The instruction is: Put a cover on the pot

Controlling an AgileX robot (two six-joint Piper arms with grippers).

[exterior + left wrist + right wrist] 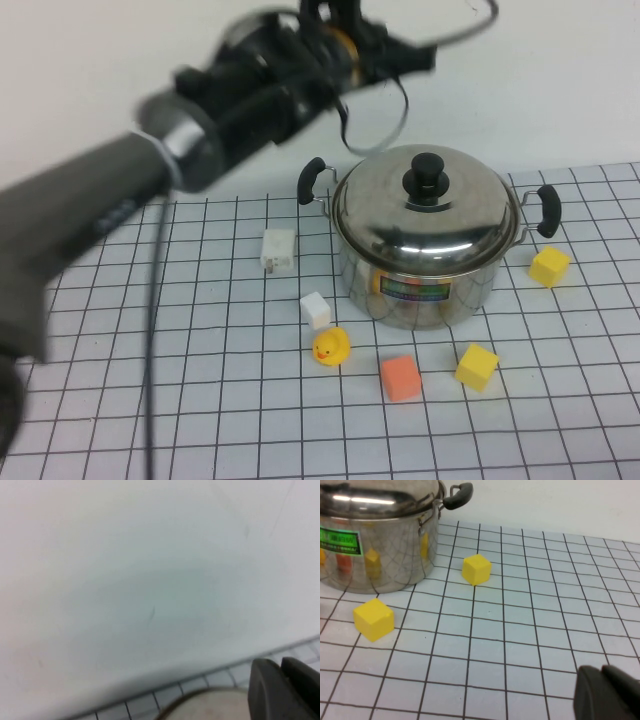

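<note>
Right of centre on the gridded table stands the pot, its domed lid already seated square on the rim. The left claw hangs high over the far edge, left of the knob; it is shut on nothing. The right claw hovers low over bare table near the pot's right side, holding nothing (it is likewise shut). To finish well, I judge the left arm should lift straight clear without clipping the knob or handles. Counted: one pot, one lid, two yellow cubes, one orange cube, two white blocks, one rubber duck.
</note>
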